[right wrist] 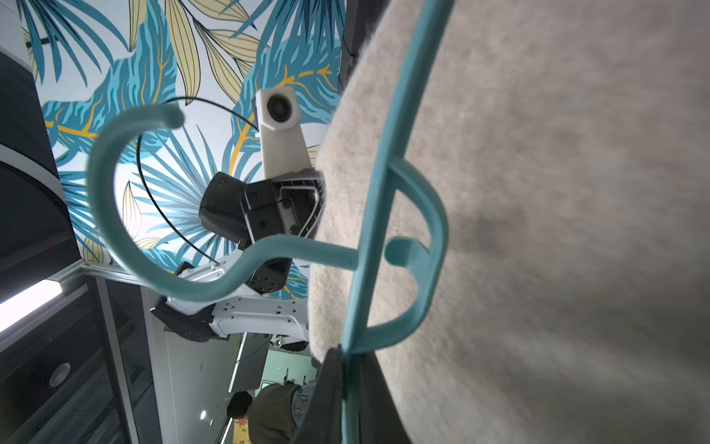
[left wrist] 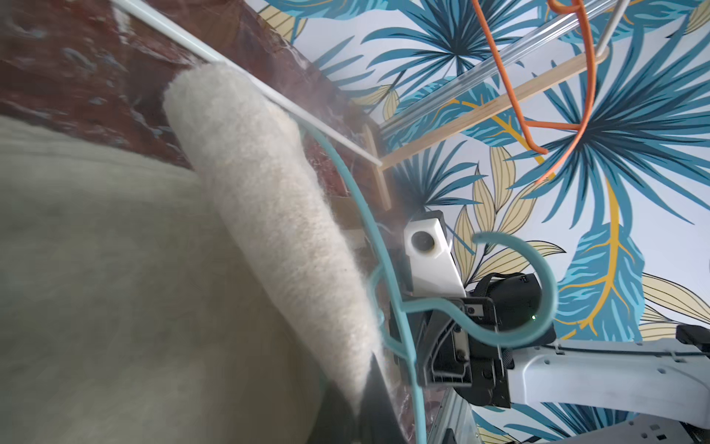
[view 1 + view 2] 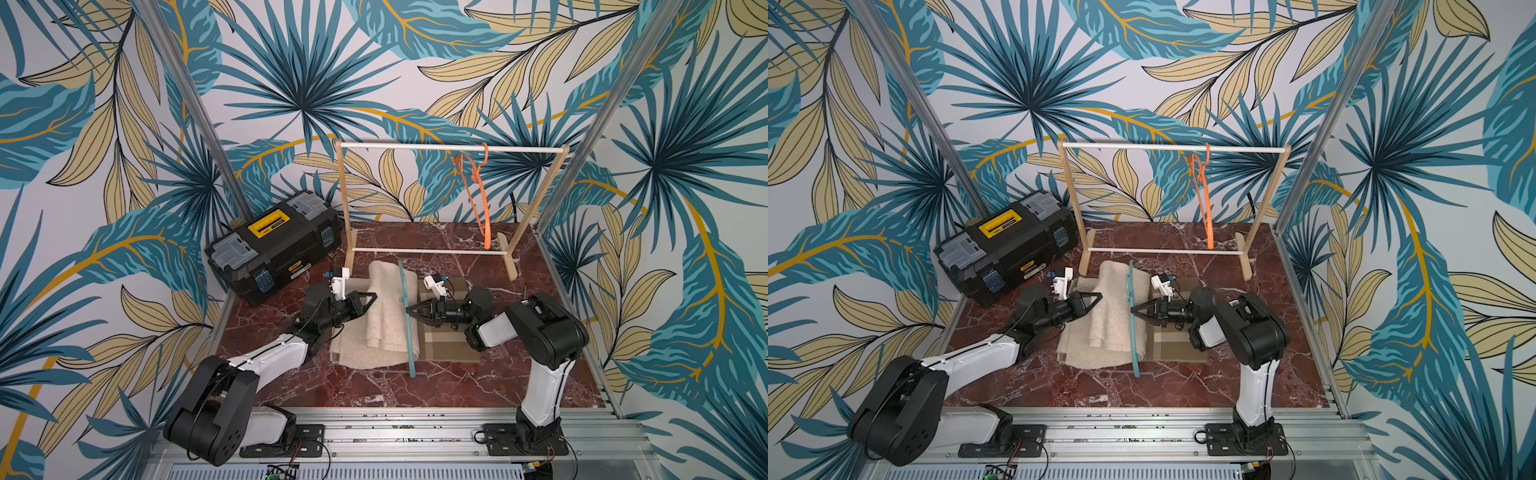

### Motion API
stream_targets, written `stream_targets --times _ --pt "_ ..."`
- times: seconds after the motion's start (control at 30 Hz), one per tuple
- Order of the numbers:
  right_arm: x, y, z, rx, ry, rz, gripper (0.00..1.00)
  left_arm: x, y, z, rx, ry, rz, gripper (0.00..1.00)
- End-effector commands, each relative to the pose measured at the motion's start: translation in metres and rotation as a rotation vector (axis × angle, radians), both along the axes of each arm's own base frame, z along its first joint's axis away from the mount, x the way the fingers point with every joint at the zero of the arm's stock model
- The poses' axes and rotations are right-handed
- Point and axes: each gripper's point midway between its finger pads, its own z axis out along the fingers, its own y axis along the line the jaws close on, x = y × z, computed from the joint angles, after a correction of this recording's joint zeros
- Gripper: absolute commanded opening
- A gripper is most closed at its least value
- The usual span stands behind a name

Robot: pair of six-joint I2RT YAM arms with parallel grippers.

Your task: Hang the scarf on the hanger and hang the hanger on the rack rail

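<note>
In both top views the whole table point(image 3: 365, 386) is seen from high above the arm bases point(image 3: 528, 440), facing the back wall point(image 3: 311, 83). From each wrist the teal hanger point(image 1: 307, 251) and scarf point(image 1: 557, 192) are seen very close, and the opposite wrist camera point(image 2: 424, 242) is faced.

Two arms point(image 3: 266, 353): white shells, black joints, black cables.
</note>
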Motion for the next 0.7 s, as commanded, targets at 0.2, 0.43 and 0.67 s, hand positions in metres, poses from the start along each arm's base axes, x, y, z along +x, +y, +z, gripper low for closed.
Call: stream_targets --times 0.2,0.43,0.67 --pt "-0.008 -0.006 0.035 0.138 -0.126 -0.022 0.0 -0.018 0.052 -0.066 0.158 0.157 0.045 0.0" --pt "-0.015 -0.011 0.026 0.088 -0.102 0.004 0.0 0.01 0.072 -0.068 0.174 0.12 0.073 0.0" --pt "-0.02 -0.015 0.01 0.033 -0.09 0.006 0.0 0.012 0.098 -0.079 0.252 0.147 0.1 0.0"
